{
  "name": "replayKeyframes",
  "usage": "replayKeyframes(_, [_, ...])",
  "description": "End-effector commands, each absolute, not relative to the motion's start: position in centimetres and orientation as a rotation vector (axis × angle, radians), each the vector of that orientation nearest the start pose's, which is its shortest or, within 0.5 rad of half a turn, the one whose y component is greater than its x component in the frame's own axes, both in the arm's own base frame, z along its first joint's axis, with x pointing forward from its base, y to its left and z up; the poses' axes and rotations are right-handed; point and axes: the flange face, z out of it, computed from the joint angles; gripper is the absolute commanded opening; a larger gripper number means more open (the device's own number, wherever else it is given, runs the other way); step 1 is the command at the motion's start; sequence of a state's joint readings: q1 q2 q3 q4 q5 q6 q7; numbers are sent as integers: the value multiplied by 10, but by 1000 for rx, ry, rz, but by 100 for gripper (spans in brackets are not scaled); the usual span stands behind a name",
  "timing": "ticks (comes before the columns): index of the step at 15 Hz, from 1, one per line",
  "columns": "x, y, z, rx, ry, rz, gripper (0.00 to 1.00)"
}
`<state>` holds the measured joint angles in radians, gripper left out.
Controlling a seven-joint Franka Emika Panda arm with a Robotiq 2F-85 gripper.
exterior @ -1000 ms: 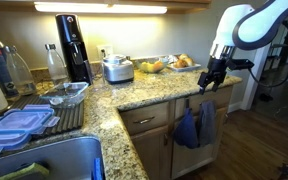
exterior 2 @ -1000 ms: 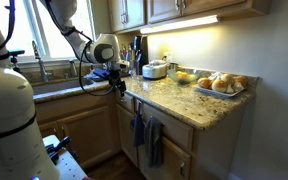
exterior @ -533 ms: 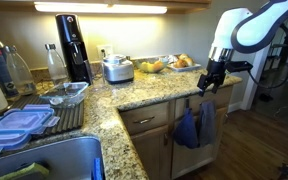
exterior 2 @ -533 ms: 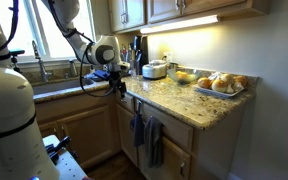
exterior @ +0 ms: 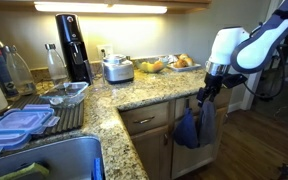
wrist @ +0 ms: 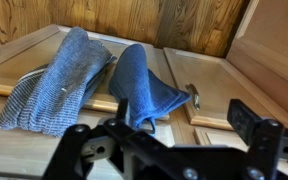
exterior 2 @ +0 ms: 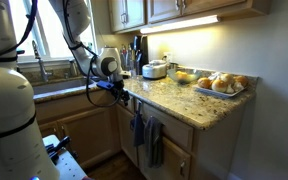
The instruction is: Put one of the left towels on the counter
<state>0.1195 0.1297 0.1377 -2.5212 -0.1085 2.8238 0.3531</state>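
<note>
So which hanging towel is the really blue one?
The solid medium-blue cloth towel, on the right in the wrist view; the ribbed towel beside it is duller and greyer.

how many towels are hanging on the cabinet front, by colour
solid medium-blue cloth towel: 1
duller grey-blue textured towel: 1
total: 2

Home kitchen: granite counter (exterior: pixel 149 88), sink (exterior: pixel 54 158) (wood cabinets (exterior: pixel 149 145)).
</note>
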Motion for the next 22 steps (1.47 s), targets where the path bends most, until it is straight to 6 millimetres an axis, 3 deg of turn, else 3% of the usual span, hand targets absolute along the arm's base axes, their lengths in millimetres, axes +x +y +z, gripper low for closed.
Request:
replayKeyframes(1, [468, 118, 215, -3113, 22, -297, 100])
replayKeyframes(5, [473, 110, 184, -3101, 41, -339, 100])
replayKeyframes(12, [474, 108, 181, -3105, 23, -297, 100])
replayKeyframes(19, [472, 108, 140, -3089, 57, -267, 100])
replayKeyframes(22, [474, 107, 127, -3080, 39, -335, 100])
